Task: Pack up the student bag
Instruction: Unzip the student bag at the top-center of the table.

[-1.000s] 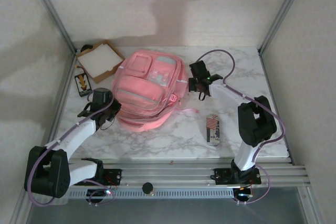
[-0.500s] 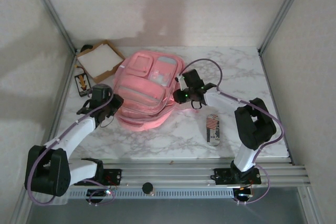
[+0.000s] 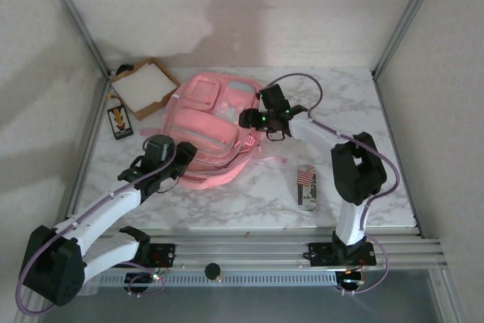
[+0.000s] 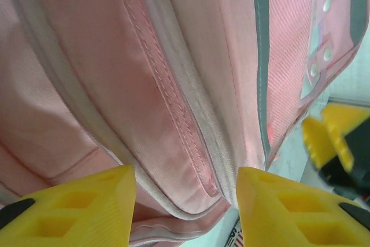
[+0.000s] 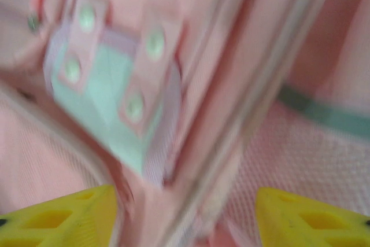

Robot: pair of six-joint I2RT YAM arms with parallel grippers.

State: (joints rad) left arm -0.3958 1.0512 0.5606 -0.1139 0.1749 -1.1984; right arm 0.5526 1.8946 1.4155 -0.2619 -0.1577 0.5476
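The student bag [image 3: 212,122], a big pink backpack with a pale blue-grey panel, lies flat at the middle back of the marble table. My left gripper [image 3: 184,158] is at its near left edge, open. In the left wrist view the yellow fingers [image 4: 75,206] stand wide apart with the bag's zip seam [image 4: 191,160] between and beyond them. My right gripper [image 3: 246,119] is over the bag's right side, also open. The right wrist view is blurred, with pink fabric and a pale riveted patch [image 5: 110,102] just ahead of the spread fingers [image 5: 312,218].
A flag-patterned pencil pouch [image 3: 306,186] lies right of the bag toward the front. A shallow brown cardboard box [image 3: 144,87] sits at the back left, with a small dark card [image 3: 119,121] in front of it. Frame posts stand at the back corners.
Both grippers went from shut to open. The left one slid right along the bag's near edge. The right one swung left from the bag's right edge to over its right side.
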